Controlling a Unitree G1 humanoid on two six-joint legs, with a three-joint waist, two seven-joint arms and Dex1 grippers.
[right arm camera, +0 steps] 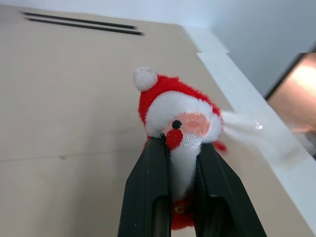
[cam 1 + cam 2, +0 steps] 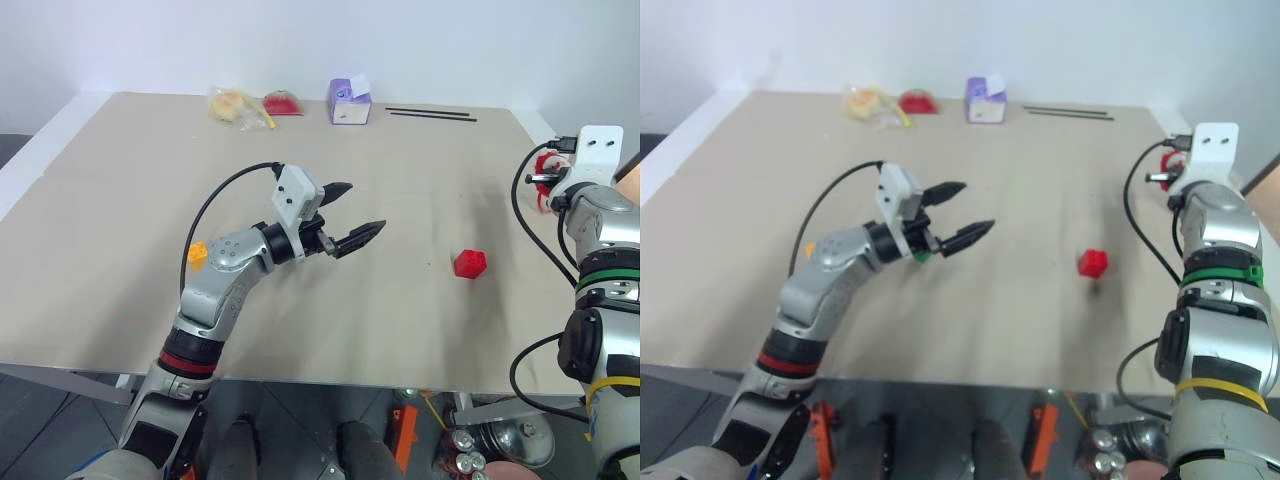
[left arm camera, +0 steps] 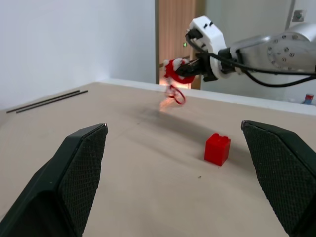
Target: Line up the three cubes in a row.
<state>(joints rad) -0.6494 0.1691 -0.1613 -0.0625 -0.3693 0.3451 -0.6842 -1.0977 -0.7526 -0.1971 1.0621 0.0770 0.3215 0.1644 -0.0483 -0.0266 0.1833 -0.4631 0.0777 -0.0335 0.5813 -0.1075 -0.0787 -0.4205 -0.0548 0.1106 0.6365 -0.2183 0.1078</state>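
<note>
The left gripper (image 2: 348,215) hung above the middle of the bench (image 2: 110,290), reaching forward and right, its fingers (image 3: 79,173) spread wide and empty. The right gripper (image 1: 180,197) was held out near the bench's right edge, fingers clenched on a small Santa toy (image 1: 175,121). The red cube (image 2: 469,263) sat alone on open bench between the arms. The yellow-orange cube (image 2: 198,255) lay beside the left forearm, and a sliver of the green cube (image 2: 923,257) showed under the left wrist.

Red cube (image 2: 469,263); yellow-orange cube (image 2: 198,255); purple-and-white box (image 2: 349,102).
</note>
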